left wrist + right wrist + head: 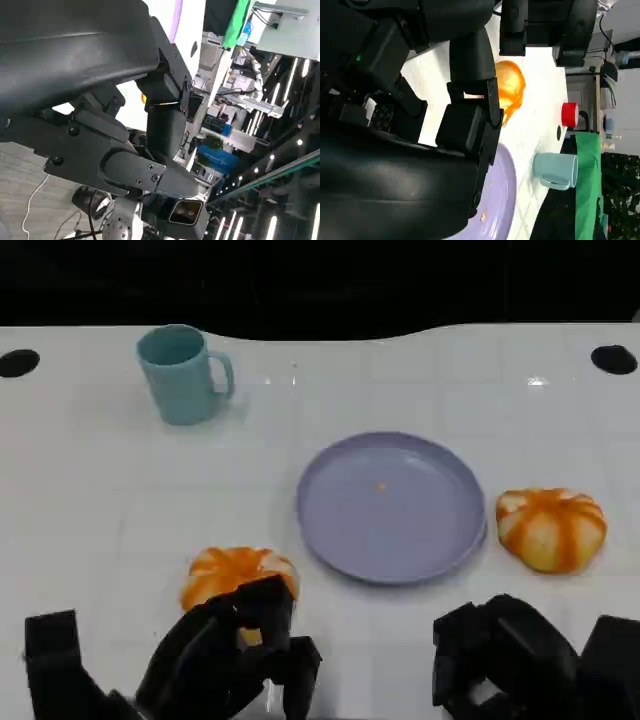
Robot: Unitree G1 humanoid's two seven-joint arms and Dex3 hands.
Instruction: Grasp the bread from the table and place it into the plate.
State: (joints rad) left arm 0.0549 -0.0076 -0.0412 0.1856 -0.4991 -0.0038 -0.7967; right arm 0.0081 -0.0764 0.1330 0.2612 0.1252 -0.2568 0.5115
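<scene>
Left hand (235,655) with fingers apart, nothing held, just at 6 o'clock of the near bread roll (238,575), itself at 8 o'clock of the purple plate (392,506); probably light, soft, crushable, best cupped gently around the sides.

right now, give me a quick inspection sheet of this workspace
surface: white table, dark holes at both far corners
job's things: purple plate bare but for a crumb; bread near side, left of plate; second bread right of plate
clutter: teal mug far left
hands: left hand just this side of the near bread, fingertips short of it, hold not confirmed; right hand curled, holding nothing
cables: white cable on floor
surroundings: shelves, ceiling lights, green cloth, red item
</scene>
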